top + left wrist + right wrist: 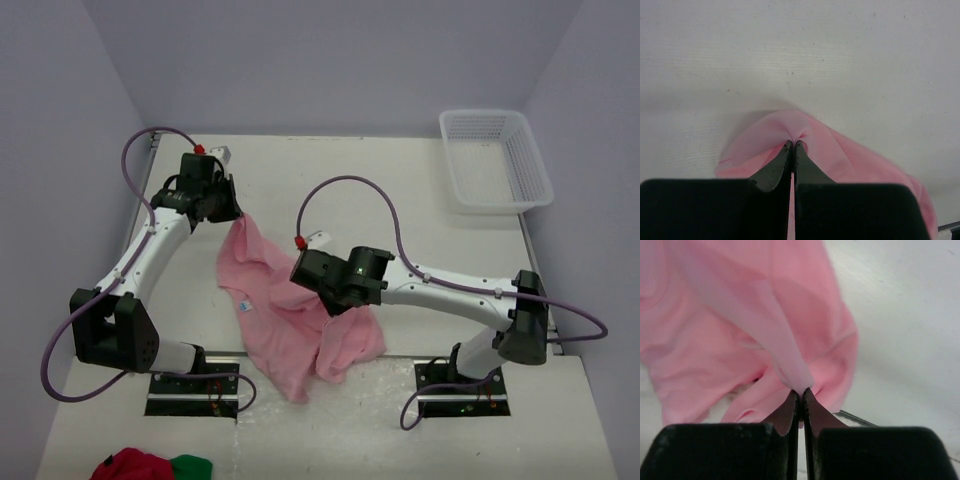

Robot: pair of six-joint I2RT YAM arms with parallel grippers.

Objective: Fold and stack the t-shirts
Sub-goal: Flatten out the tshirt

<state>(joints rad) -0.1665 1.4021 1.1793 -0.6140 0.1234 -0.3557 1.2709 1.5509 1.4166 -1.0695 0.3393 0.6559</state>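
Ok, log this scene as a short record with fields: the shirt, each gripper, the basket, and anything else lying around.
shirt: pink t-shirt, crumpled, not yet folded, on the table between the arms
left gripper: shut on the shirt's far end
right gripper: shut on a fold of the shirt nearer the bases
basket: white basket, far right corner
other: red and green cloth, near left edge

- Red and green cloth (150,466), lower left of the top view: cut off by the bottom edge.
- t-shirt (265,335): its middle is hidden under the right arm (440,285); label (247,307) too small to read.
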